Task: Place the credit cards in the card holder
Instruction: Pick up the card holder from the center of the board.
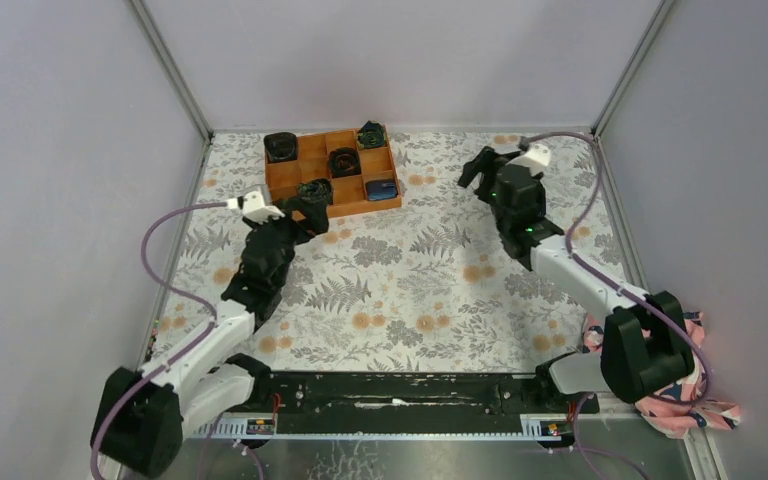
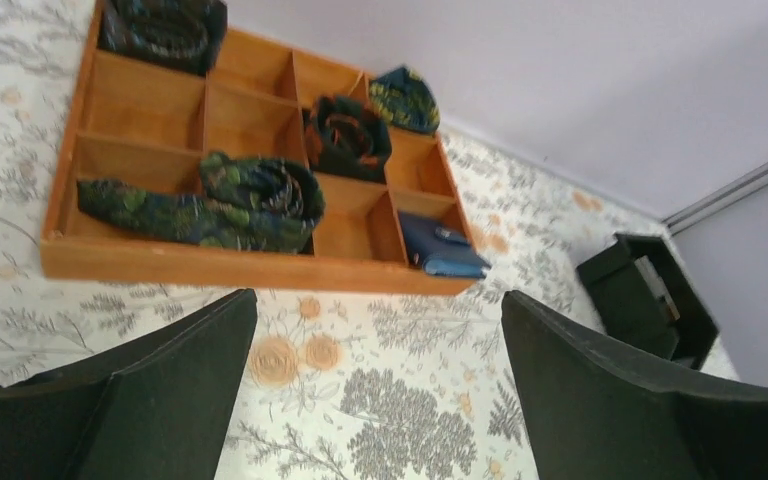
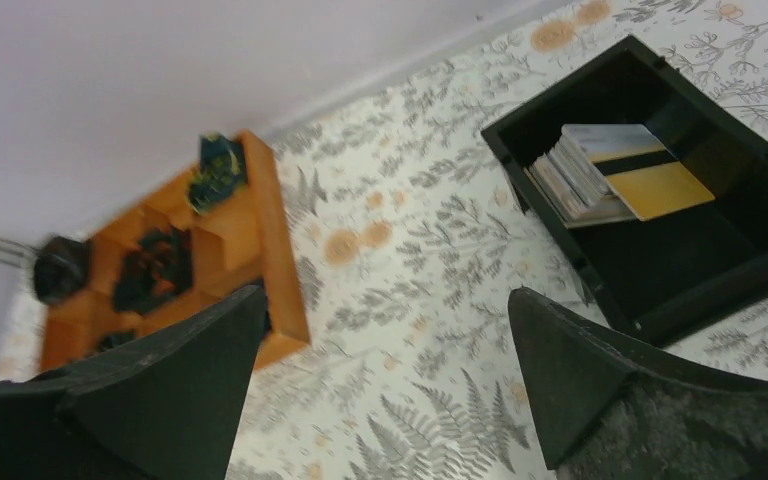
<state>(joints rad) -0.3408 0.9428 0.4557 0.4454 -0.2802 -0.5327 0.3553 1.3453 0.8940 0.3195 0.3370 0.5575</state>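
the left gripper [image 2: 378,305] has its fingers [image 2: 160,370] spread as wide as they go and holds nothing; it hangs over the floral table cover [image 2: 410,410], aimed at the near right corner of the orange tray [image 2: 210,265], probably because the card holder [image 2: 440,248] lies there, folded shut in the near right compartment, beside compartments with rolled dark fabrics [image 2: 260,195]. the right gripper [image 3: 388,300] is just as wide open and empty, its fingers [image 3: 580,370] framing bare table cover beside the black bin [image 3: 680,250] at the far right, where the credit cards [image 3: 610,170] lean in a stack against the bin's left wall, a yellow one uppermost. each arm seems posted by its own item, so wallet and cards, now well apart, can be brought together.
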